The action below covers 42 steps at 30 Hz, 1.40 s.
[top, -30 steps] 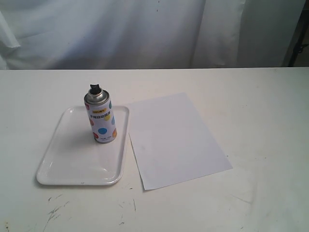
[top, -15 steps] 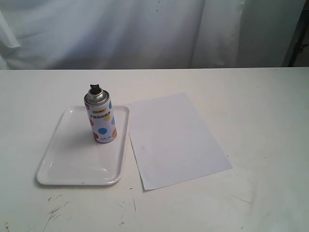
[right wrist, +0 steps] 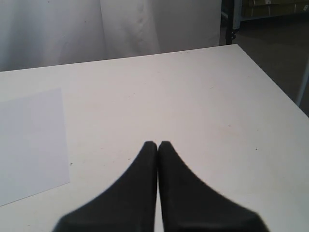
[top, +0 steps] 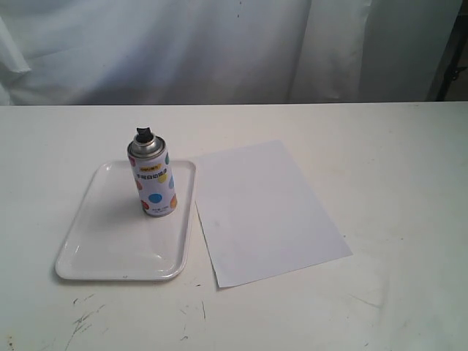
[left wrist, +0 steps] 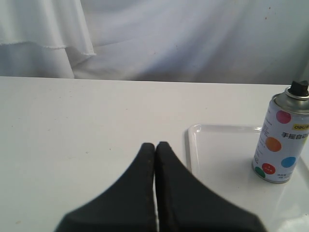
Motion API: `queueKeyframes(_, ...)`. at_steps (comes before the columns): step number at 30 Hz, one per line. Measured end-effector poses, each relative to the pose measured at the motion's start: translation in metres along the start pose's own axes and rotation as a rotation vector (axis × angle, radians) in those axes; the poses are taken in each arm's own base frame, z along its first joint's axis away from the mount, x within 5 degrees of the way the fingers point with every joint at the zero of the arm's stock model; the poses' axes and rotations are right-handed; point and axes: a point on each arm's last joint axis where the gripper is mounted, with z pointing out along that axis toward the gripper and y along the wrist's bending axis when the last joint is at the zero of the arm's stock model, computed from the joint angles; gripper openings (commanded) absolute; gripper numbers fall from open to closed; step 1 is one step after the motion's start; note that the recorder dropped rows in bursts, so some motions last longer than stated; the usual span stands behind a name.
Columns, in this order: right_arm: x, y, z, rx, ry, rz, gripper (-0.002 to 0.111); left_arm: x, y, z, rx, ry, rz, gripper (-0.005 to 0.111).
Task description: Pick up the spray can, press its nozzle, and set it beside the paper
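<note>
The spray can (top: 153,180) stands upright on the far right part of a white tray (top: 102,245), its black nozzle (top: 143,134) on top. The left wrist view also holds the spray can (left wrist: 281,139) with its nozzle (left wrist: 299,87). The paper (top: 261,210) lies flat just right of the tray; a corner of the paper (right wrist: 29,145) shows in the right wrist view. My left gripper (left wrist: 155,145) is shut and empty over bare table short of the tray (left wrist: 217,159). My right gripper (right wrist: 157,144) is shut and empty, beside the paper. Neither gripper appears in the exterior view.
A white cloth backdrop (top: 219,44) hangs behind the table. The table's far right edge (right wrist: 270,82) drops to a dark floor. Dark scuff marks (top: 84,316) dot the table's front left.
</note>
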Motion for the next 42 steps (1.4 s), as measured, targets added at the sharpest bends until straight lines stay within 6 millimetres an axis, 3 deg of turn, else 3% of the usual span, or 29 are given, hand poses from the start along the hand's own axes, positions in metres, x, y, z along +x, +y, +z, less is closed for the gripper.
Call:
queueKeyframes(12,0.0,0.0,0.0,0.0,0.0,0.0,0.0,-0.002,0.0,-0.004,0.0,-0.03,0.001,0.0)
queueKeyframes(21,0.0,0.0,0.0,0.0,0.0,0.0,0.0,-0.007,-0.003,-0.03,0.011,-0.179,0.116,0.0)
queueKeyframes(27,0.0,0.0,0.0,0.0,0.0,0.0,0.0,0.016,-0.006,-0.038,0.047,-0.093,0.154,0.0)
queueKeyframes(31,0.0,0.0,0.0,0.0,0.0,0.0,0.0,0.029,-0.002,-0.038,0.01,-0.074,0.074,0.0)
queueKeyframes(42,0.0,0.0,0.0,0.0,0.0,0.0,0.0,0.049,-0.002,-0.032,0.029,-0.013,0.033,0.0)
